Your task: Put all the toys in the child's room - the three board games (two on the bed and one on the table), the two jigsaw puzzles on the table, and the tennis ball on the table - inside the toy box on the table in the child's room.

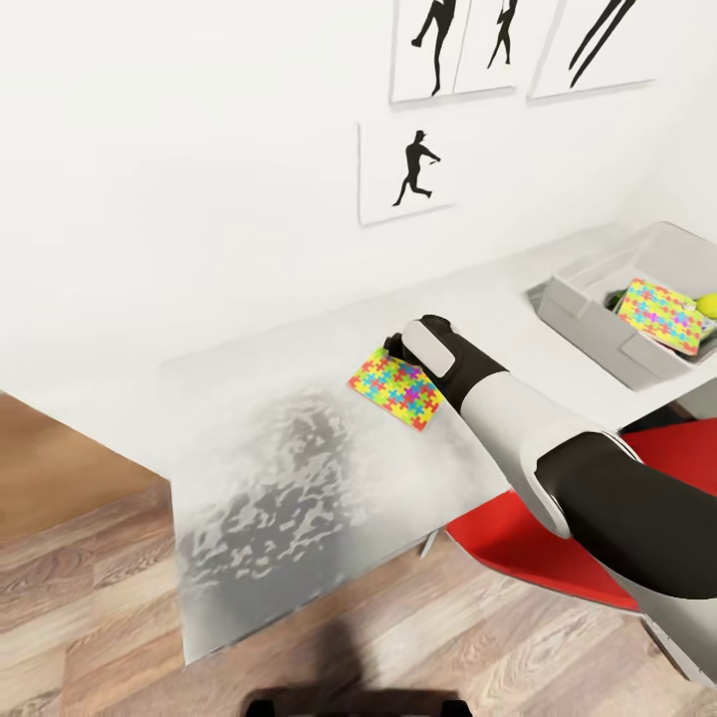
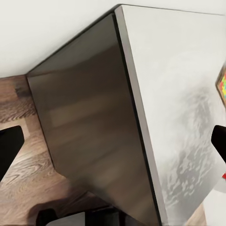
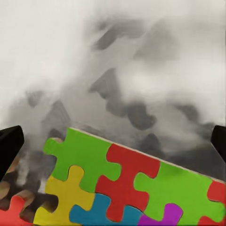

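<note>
Right tool spread wide, seemingly just over the jigsaw puzzle edge, bare table beyond.

Two jigsaw puzzles show: one flat on the table near its middle, one in the toy box at the far right. One tennis ball lies in that box beside the puzzle. One toy box, one table. Four silhouette pictures hang on the far wall, one lower than the rest. One red chair stands near right.
</note>
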Controlling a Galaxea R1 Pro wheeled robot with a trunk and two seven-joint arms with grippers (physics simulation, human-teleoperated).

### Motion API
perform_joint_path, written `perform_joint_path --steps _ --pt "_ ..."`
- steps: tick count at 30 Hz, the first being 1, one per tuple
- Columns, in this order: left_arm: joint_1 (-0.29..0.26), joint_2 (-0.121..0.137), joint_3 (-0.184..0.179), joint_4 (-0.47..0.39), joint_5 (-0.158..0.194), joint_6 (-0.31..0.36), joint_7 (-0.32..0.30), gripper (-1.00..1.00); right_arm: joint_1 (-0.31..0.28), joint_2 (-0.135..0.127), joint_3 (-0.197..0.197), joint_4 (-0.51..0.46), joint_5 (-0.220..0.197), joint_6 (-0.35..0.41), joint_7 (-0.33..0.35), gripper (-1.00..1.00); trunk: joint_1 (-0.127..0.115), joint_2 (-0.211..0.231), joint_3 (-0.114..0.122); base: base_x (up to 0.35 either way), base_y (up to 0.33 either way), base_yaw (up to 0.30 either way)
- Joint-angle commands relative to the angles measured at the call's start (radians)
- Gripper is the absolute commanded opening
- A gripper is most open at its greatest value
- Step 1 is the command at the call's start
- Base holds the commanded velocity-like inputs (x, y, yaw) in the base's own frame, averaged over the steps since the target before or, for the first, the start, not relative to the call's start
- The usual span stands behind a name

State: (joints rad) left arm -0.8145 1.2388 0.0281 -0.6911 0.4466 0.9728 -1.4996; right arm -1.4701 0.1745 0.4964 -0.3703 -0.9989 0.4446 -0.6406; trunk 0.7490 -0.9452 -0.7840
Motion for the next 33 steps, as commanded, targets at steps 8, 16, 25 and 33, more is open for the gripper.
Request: perform_joint_path --steps 8,16,25,33 --pt "-0.002 0.009 -0.002 0.001 0.003 0.011 -0.004 1.0 0.001 0.0 -0.004 0.001 -0.026 0.003 -0.006 1.0 0.0 -0.001 -0.001 -0.111 0.064 0.0" --pt "-0.002 0.01 -0.002 0.001 0.003 0.012 -0.004 1.0 0.001 0.0 -0.004 0.001 -0.026 0.003 -0.006 1.0 0.0 -0.001 -0.001 -0.109 0.096 0.0" --pt "-0.002 0.01 -0.002 0.001 0.003 0.012 -0.004 1.0 0.001 0.0 -0.004 0.001 -0.026 0.003 -0.006 1.0 0.0 -0.001 -0.001 -0.042 0.182 0.0" --pt "-0.002 0.01 -0.002 0.001 0.004 0.012 -0.004 1.0 0.0 0.0 -0.004 0.001 -0.027 0.003 -0.006 1.0 0.0 -0.001 -0.001 -0.043 0.132 0.0"
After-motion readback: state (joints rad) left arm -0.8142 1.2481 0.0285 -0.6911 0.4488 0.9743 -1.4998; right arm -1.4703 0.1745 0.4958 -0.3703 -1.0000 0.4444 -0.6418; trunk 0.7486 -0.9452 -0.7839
